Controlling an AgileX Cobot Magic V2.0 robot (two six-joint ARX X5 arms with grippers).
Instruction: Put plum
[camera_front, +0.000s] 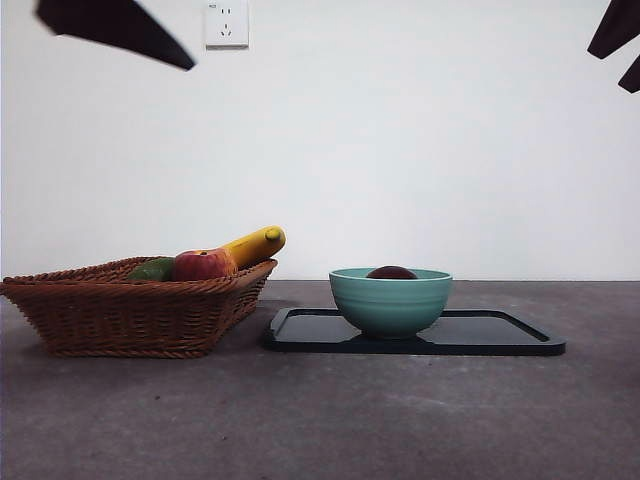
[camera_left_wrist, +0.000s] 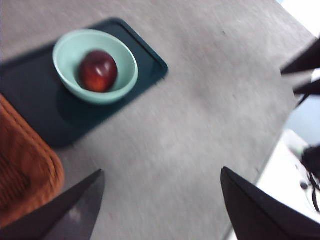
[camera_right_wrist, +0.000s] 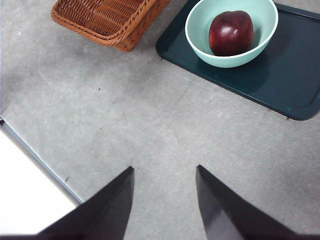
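Observation:
The dark maroon plum (camera_right_wrist: 230, 32) lies inside a mint-green bowl (camera_right_wrist: 200, 22) that stands on a dark tray (camera_right_wrist: 280, 80). From the front only the plum's top (camera_front: 391, 272) shows above the bowl's rim (camera_front: 390, 300). The left wrist view shows the plum (camera_left_wrist: 98, 70) in the bowl (camera_left_wrist: 125, 55) too. My left gripper (camera_left_wrist: 160, 187) hangs open high above the bare table, well away from the bowl. My right gripper (camera_right_wrist: 165, 172) is open too, over grey table short of the tray. Both arms show only as black tips at the front view's top corners.
A wicker basket (camera_front: 130, 310) stands left of the tray (camera_front: 500, 335), holding a red-and-yellow apple (camera_front: 203, 265), a green fruit (camera_front: 152, 270) and a banana (camera_front: 255, 245). The basket (camera_right_wrist: 107, 20) lies beside the tray. A table edge (camera_right_wrist: 40, 165) runs near my right gripper.

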